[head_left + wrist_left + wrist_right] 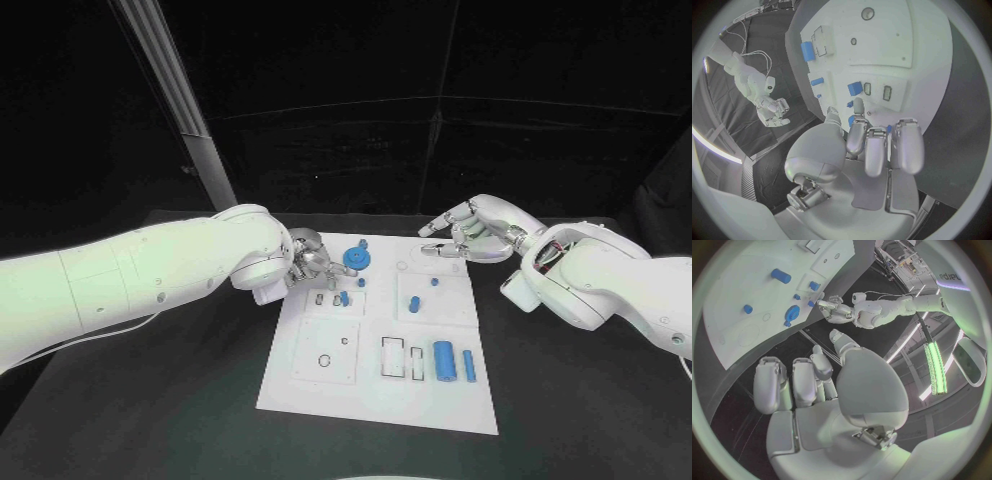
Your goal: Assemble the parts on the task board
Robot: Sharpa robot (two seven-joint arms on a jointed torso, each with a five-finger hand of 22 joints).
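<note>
The left hand [315, 262] hovers at the task board's [325, 385] far left edge, fingers curled, seemingly holding nothing; the round blue part [359, 260] lies just beyond its fingertips. The right hand [464, 232], likewise empty, is farther.

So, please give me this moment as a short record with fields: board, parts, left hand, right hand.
board: white task board on the black table
parts: blue round part near far edge; blue cylinder near front right
left hand: left hand over the board's far left corner, nothing visibly held
right hand: right hand beyond the far right corner, fingers curled, empty
</note>
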